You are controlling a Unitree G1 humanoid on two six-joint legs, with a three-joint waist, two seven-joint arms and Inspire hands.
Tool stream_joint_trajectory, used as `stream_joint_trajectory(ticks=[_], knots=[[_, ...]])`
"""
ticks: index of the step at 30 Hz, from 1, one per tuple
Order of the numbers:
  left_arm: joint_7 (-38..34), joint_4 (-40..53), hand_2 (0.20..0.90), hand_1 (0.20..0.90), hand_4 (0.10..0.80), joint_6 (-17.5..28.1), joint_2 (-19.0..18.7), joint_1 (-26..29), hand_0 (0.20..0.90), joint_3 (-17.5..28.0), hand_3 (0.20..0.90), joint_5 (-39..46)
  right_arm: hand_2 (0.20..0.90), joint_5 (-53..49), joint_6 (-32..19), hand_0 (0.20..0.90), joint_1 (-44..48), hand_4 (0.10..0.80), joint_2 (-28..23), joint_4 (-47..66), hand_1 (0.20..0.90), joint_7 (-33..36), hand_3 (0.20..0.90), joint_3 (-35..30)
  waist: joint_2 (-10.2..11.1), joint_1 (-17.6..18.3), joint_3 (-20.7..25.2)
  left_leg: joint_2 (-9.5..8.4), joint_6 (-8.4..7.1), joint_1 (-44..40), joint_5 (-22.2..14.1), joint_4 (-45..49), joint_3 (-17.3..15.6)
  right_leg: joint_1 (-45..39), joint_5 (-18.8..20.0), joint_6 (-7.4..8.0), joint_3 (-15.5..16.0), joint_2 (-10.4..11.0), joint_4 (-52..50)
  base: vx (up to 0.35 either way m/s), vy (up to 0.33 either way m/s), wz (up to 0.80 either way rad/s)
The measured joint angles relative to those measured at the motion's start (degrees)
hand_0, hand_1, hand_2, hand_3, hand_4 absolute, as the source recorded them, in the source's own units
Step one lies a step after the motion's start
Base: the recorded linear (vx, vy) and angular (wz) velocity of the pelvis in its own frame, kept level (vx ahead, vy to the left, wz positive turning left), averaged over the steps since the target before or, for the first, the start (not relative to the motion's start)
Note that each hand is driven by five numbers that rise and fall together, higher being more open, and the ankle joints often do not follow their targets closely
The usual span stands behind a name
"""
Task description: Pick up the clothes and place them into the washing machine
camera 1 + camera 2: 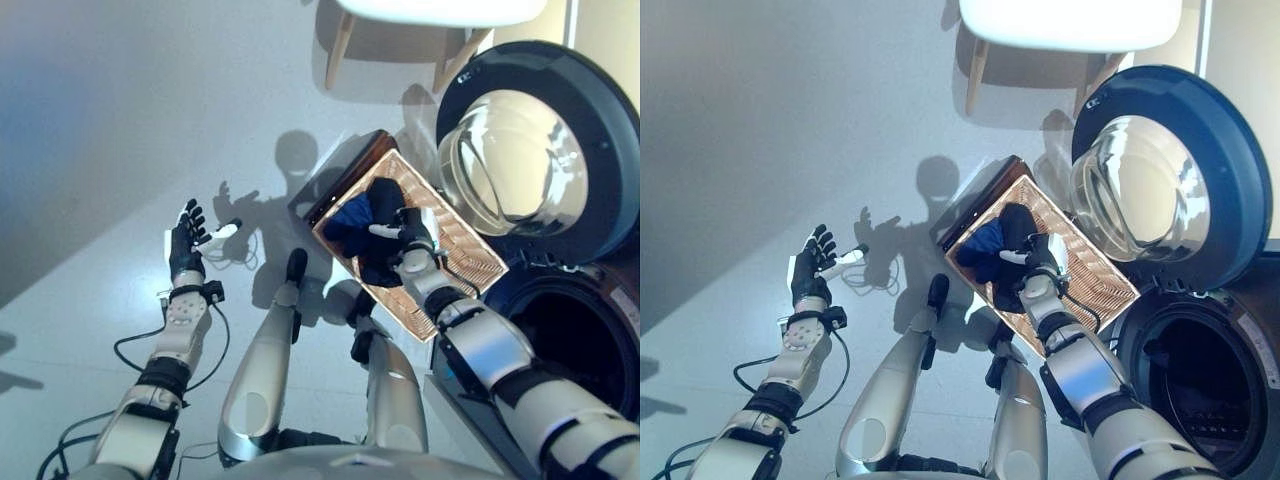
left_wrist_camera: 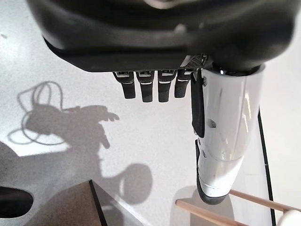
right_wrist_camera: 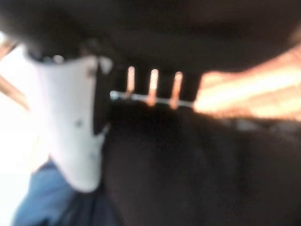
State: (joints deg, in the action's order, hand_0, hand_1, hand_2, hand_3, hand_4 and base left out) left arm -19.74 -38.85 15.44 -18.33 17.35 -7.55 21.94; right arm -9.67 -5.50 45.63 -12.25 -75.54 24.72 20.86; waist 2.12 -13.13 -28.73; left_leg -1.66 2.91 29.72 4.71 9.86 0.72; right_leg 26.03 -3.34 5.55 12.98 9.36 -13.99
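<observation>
The right hand reaches onto the dark and blue clothes heaped in the woven rectangular basket; its grasp I cannot tell. The left hand hangs released at nine o'clock. A shallow pinch could let clothes slip before reaching the front-loading washing machine's drum opening at four o'clock.

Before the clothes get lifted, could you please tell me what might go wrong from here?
The right hand sits on the dark clothes in the wicker basket; it might lift only part of the pile, leaving the blue piece behind. Trailing cloth could snag on the washing machine door, open beside the basket.
</observation>
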Motion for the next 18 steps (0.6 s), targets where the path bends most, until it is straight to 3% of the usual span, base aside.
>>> stream_joint_trajectory(ticks=[9,18], knots=[[1.09,-1.5,0.9,0.9,0.8,0.01,-0.12,-3.15,0.9,0.71,0.9,0.07,0.2,-6.23,-2.37,0.2,-9.66,0.3,0.02,5.64,0.2,-1.22,0.2,-5.89,0.83,2.93,2.12,-0.02,0.78,-4.4,-0.64,-0.88,-1.96,-3.15,0.41,0.66,-2.31,0.09,0.65,0.058,-0.014,-0.1],[2.56,-4.67,0.9,0.9,0.8,0.04,0.12,-6.22,0.9,0.78,0.9,1.33,0.2,-10.08,-3.59,0.2,-19.54,0.3,0.14,9.0,0.2,-2.76,0.2,-10.44,1.69,4.38,8.66,0.0,0.98,-9.86,-0.78,-4.17,-3.38,-7.81,0.93,1.47,-3.44,-0.27,4.13,0.078,-0.017,-0.09]])
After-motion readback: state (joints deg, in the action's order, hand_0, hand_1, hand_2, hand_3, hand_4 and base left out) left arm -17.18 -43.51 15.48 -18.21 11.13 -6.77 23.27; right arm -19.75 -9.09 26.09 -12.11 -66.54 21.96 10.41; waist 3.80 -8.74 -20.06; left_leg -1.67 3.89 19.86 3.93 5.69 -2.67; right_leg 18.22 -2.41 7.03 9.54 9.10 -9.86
